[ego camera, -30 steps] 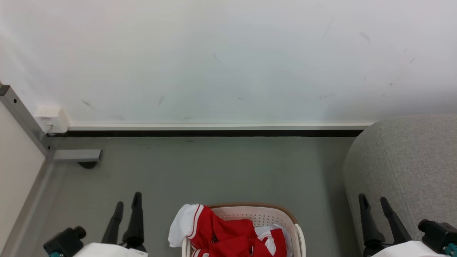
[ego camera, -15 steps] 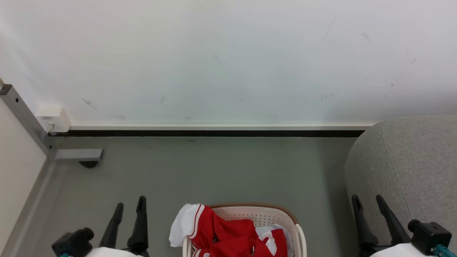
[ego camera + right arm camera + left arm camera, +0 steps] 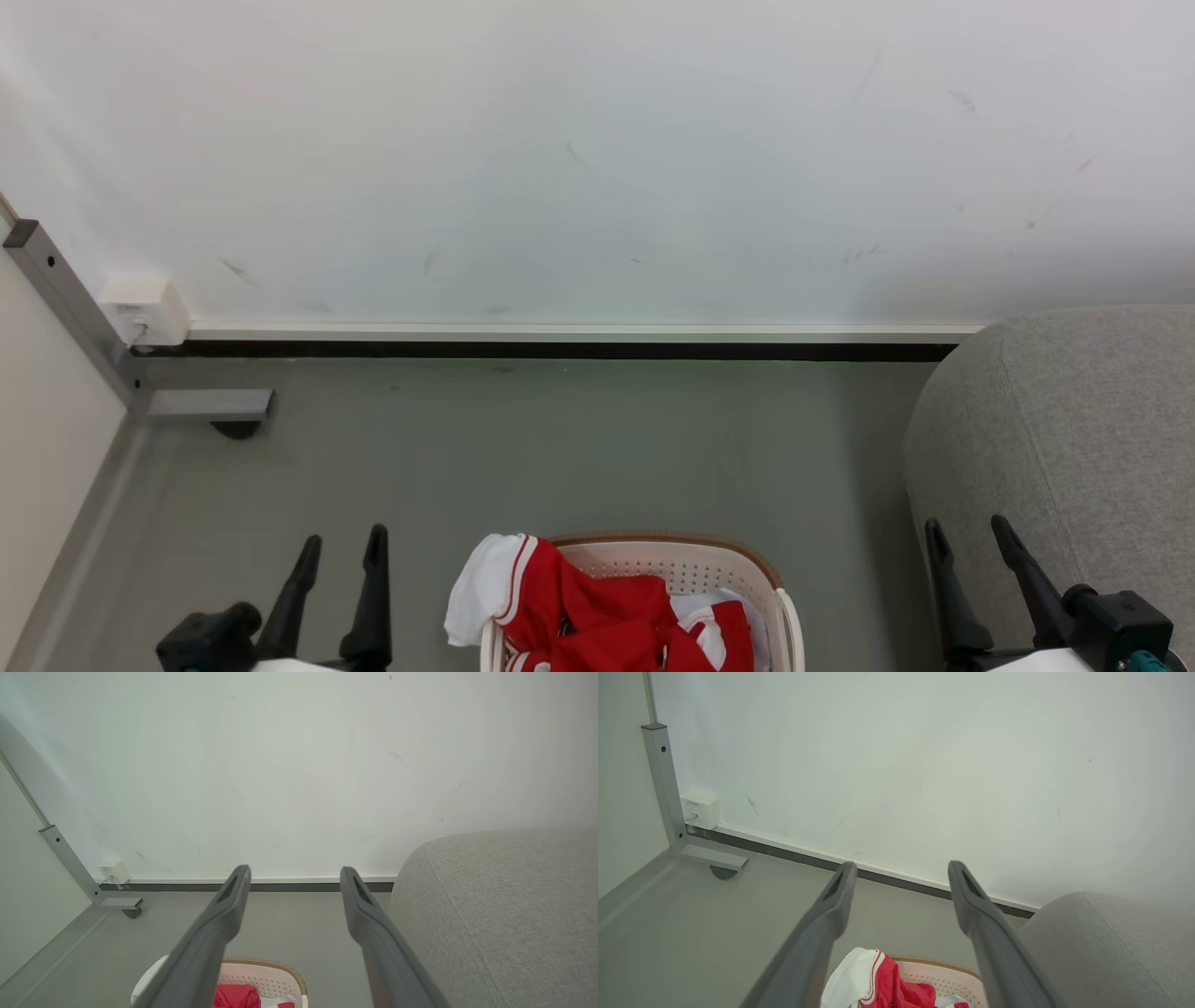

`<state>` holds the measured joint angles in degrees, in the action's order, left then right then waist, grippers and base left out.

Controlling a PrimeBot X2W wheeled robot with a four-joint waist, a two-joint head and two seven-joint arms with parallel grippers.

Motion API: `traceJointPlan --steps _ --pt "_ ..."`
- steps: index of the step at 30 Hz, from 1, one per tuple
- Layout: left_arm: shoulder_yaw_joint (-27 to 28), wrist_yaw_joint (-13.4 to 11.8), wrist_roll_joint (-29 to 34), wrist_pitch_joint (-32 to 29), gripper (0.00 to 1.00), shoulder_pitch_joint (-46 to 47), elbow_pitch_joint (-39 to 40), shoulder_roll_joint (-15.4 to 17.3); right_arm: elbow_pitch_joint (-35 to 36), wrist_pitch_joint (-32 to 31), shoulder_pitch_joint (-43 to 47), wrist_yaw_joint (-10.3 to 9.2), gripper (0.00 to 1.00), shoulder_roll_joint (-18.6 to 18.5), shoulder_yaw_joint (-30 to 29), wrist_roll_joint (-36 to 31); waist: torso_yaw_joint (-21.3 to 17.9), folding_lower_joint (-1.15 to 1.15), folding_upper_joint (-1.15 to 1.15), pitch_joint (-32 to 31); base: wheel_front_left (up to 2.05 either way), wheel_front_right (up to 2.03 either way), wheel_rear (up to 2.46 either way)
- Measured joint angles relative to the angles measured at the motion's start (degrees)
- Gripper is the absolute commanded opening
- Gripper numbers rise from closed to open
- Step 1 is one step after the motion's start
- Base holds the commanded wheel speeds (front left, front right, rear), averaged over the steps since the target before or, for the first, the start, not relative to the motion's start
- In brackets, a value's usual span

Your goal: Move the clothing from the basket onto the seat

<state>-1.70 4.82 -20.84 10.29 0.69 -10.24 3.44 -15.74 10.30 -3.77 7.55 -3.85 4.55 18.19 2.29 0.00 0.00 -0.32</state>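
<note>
Clothing (image 3: 597,611) lies heaped in the basket (image 3: 691,560) at six o'clock, the seat (image 3: 1074,448) at four. Left gripper (image 3: 345,535) and right gripper (image 3: 965,523) both spread, empty. Pickup likely not yet begun; next, lower one onto the fabric

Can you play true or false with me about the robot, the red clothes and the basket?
1. The red and white clothing is in the basket. True.
2. The left gripper is holding a shirt. False: it is open and empty, beside the basket.
3. The grey seat is on the robot's right. True.
4. Some clothing lies on the seat. False: none shows on the part in view; it is in the basket.
5. The right gripper is shut tight. False: its fingers are apart.
6. A white sleeve hangs over the basket's rim. True.
</note>
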Motion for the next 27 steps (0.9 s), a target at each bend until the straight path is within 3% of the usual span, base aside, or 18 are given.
traceJointPlan --steps 27 --pt "-0.69 0.46 12.62 3.28 1.0 -1.27 -0.15 0.07 -3.02 3.34 0.66 0.0 1.0 0.85 -3.02 -8.99 0.22 0.0 0.0 0.0 0.0 0.0 0.0"
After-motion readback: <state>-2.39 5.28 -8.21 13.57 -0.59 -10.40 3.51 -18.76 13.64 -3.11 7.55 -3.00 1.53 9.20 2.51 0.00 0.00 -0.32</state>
